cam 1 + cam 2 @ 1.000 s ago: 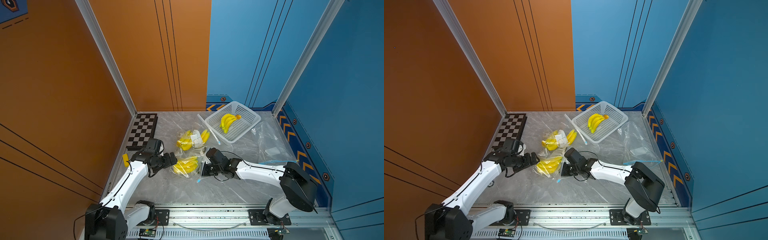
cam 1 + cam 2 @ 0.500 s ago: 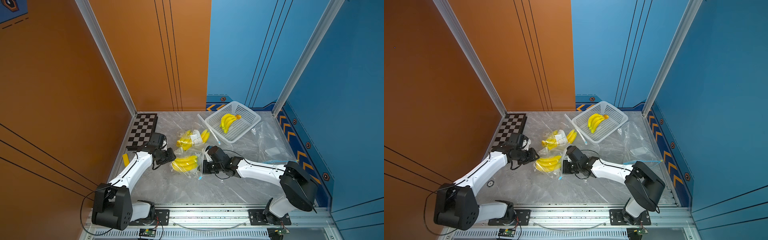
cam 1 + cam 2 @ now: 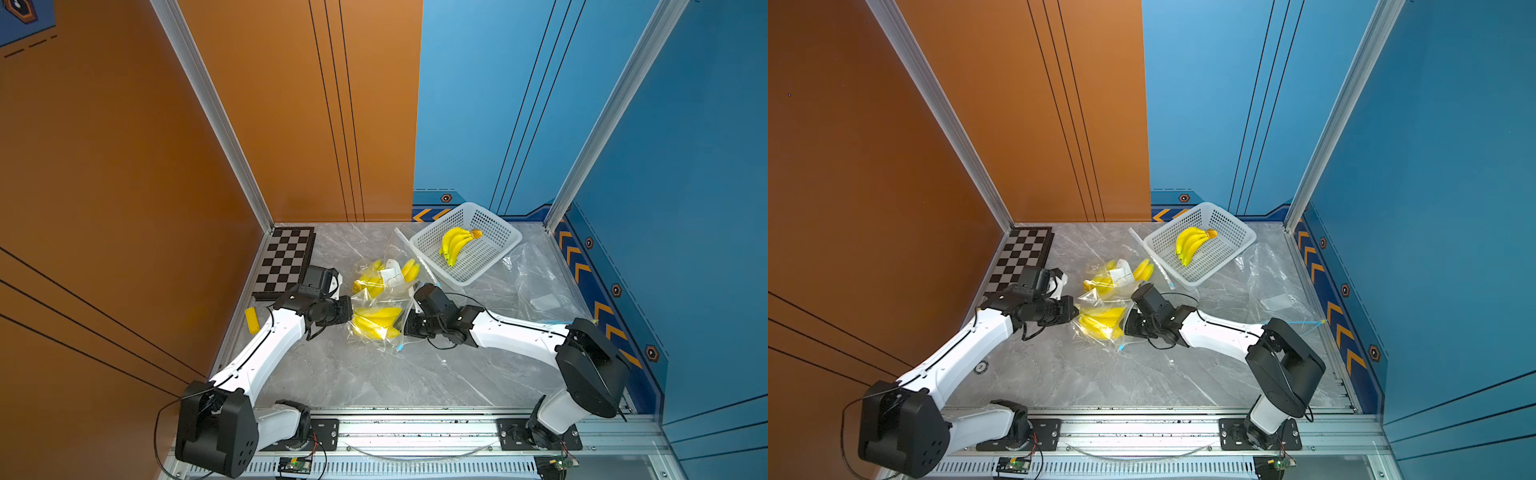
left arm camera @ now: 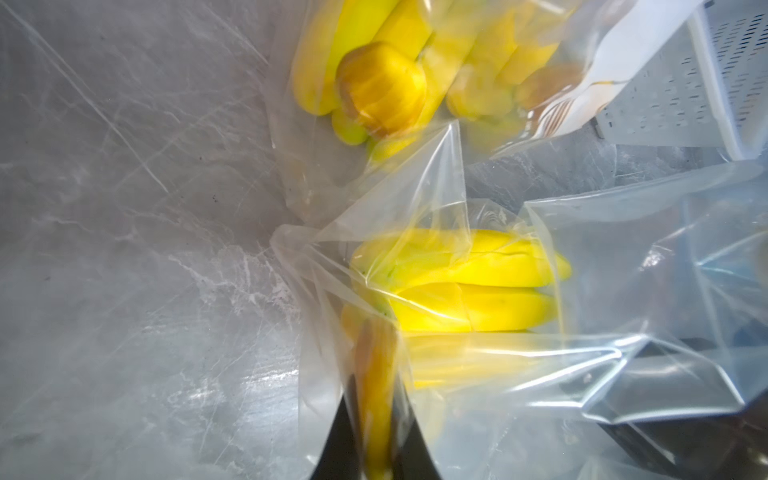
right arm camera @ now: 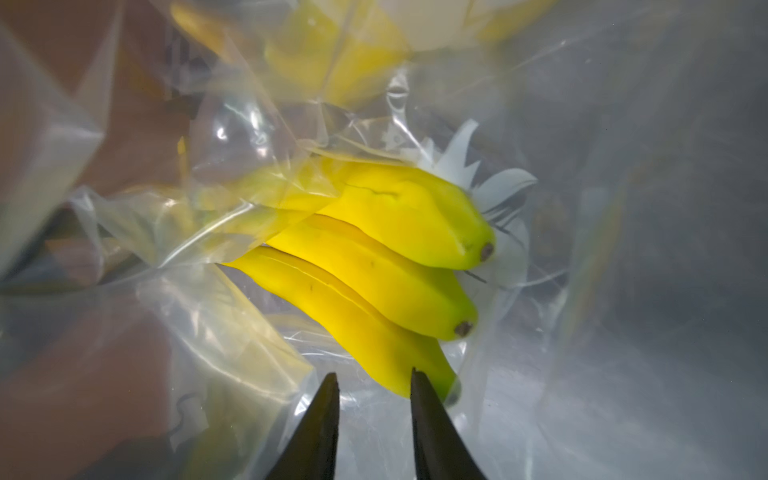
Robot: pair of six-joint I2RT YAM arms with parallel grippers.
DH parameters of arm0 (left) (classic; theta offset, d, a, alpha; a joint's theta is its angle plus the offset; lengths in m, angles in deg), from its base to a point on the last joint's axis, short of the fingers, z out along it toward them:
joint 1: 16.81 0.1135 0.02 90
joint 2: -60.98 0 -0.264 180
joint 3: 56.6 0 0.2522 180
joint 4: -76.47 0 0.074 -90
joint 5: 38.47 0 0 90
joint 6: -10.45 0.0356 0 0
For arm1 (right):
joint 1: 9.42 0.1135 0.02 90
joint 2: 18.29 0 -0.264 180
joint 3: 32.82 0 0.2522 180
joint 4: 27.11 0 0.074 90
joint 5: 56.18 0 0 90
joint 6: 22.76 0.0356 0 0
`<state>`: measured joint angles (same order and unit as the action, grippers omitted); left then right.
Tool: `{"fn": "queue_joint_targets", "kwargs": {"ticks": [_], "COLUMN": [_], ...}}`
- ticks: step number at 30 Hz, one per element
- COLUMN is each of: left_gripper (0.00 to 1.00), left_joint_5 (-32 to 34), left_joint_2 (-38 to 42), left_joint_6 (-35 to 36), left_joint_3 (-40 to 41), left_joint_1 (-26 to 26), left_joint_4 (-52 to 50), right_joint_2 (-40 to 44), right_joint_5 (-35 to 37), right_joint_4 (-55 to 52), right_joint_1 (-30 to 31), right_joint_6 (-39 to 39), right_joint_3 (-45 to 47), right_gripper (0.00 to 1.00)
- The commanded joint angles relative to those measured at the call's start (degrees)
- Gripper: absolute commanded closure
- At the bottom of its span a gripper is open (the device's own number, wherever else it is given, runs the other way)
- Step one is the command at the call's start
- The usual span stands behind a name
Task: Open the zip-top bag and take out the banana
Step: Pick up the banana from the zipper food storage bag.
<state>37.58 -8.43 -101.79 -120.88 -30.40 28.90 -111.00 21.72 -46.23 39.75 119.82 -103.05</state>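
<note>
**Step in hand:** judged to be extraction. The mouth appears open and the banana (image 5: 374,270) is not yet out.

**Position:** the zip-top bag (image 3: 388,337) lies on the bench (image 3: 374,382), well apart from the white basket (image 3: 508,245), with the banana bunch inside it.

**Left gripper (image 4: 376,386):** clamped on a fold of the bag at the end farthest from the basket. Something yellow is pinched within the film.

**Right gripper (image 5: 374,374):** jaws parted and empty, just beside the lowest banana tip.

**Next move:** advance the right gripper, close on the bunch, and draw it out against the left hold.

**Obstructions:**
- Crumpled film drapes the bunch's stem half.
- A second bagged bunch (image 3: 384,275) lies between the basket and the bag, touching the bag.

**Also noted:** an emptied bag (image 3: 540,286) lies beside the basket, and a loose bunch (image 3: 455,246) lies in it.
</note>
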Motion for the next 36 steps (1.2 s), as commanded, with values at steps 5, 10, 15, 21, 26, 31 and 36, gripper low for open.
{"fn": "queue_joint_targets", "kwargs": {"ticks": [5, 10, 15, 21, 26, 31, 36], "left_gripper": [0.93, 0.93, 0.93, 0.93, 0.93, 0.93, 0.94], "left_joint_5": [0.9, -0.9, -4.4, -9.1, -11.8, -12.5, -12.0], "left_joint_2": [1.5, 0.8, 0.0, -0.1, -0.2, -0.4, 0.1], "left_joint_6": [1.5, 1.5, 1.8, -0.1, -1.0, -1.6, -2.3], "left_joint_3": [0.6, -0.6, -1.5, -0.2, 0.7, 0.9, 0.7], "left_joint_1": [-0.2, -0.6, -0.7, 0.2, 1.3, 2.3, 3.2], "left_joint_4": [0.6, 0.8, 1.7, 4.5, 5.9, 6.3, 5.7], "right_joint_2": [-1.5, -2.9, -4.2, -5.1, -5.3, -4.7, -3.7], "right_joint_5": [5.3, 3.2, -0.7, -5.3, -8.4, -4.7, 2.3], "right_joint_4": [-11.2, -9.9, -4.8, 0.9, 5.3, 1.1, -13.0], "right_joint_1": [-0.8, -0.8, -0.8, -1.1, -1.4, -1.6, -1.9], "right_joint_6": [-3.2, -3.9, -3.7, -3.3, -1.7, -1.6, -5.8], "right_joint_3": [-4.1, -5.4, -5.7, -5.4, -4.3, -4.4, -7.5], "right_gripper": [0.63, 0.58, 0.52, 0.5, 0.49, 0.49, 0.46]}}
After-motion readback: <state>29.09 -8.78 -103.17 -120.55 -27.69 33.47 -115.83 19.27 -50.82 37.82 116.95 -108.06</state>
